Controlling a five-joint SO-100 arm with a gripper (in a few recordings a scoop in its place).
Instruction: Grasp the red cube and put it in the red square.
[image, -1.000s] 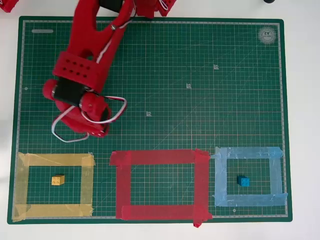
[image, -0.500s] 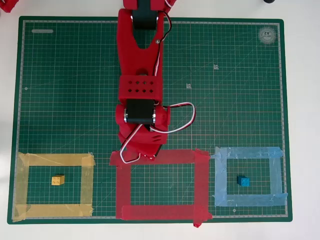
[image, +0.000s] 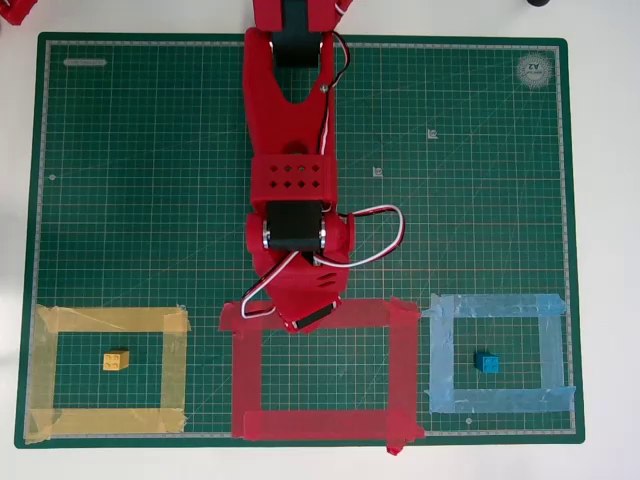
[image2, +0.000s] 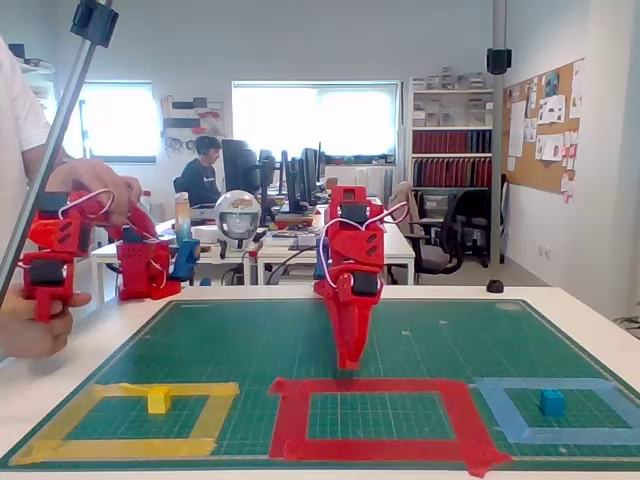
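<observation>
My red gripper (image: 305, 318) hangs pointing down over the top strip of the red square (image: 320, 424), its tip just above the tape in the fixed view (image2: 350, 362). The jaws stand close together. The red cube is mostly hidden between the red fingers and hard to tell apart from them. The red square (image2: 380, 446) is a frame of wide red tape with green mat inside, at the front middle of the mat.
A yellow cube (image: 116, 360) sits in the yellow tape frame (image: 110, 320) to the left. A blue cube (image: 487, 363) sits in the light blue frame (image: 495, 305) to the right. The green cutting mat (image: 450, 200) covers the table.
The arm swung from the left part of the mat to the middle, then reached a little further forward, bringing the gripper onto the red square's top strip.
</observation>
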